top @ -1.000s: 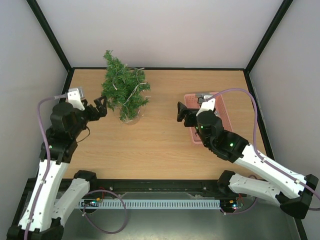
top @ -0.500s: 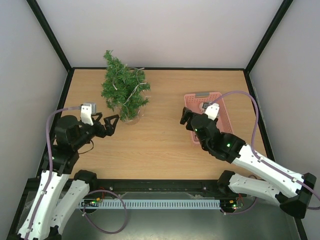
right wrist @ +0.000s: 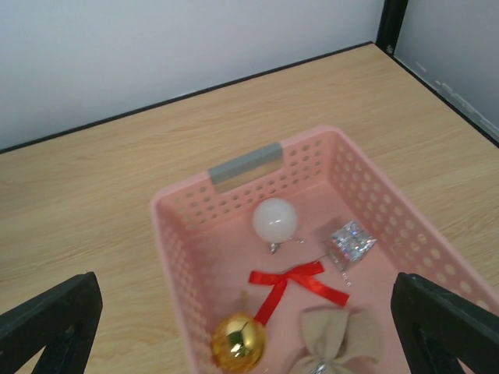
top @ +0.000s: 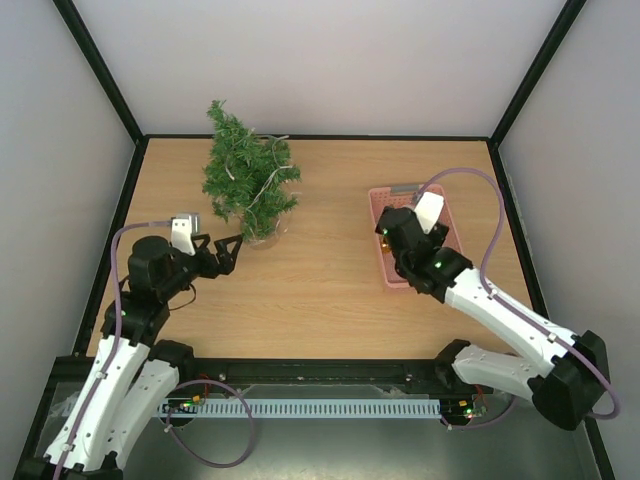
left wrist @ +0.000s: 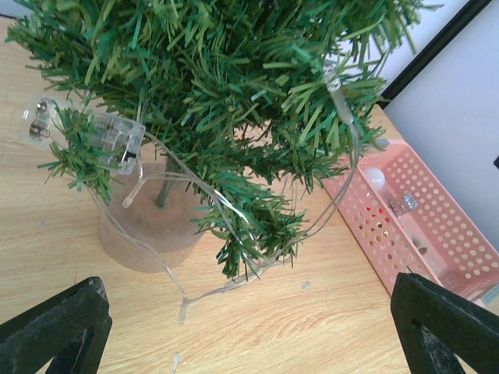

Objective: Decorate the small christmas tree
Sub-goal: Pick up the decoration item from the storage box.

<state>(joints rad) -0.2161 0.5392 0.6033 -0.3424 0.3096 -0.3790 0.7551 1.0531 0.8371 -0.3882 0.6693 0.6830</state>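
Left end effector (top: 226, 253) spread, empty, near small christmas tree (top: 245, 180); right end effector (top: 387, 232) spread, empty, above pink basket (right wrist: 366, 183).

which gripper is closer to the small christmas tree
Left. The left gripper sits just in front of the small christmas tree, near its base, jaws open toward it. The right gripper is well off to the tree's right, over the pink basket.
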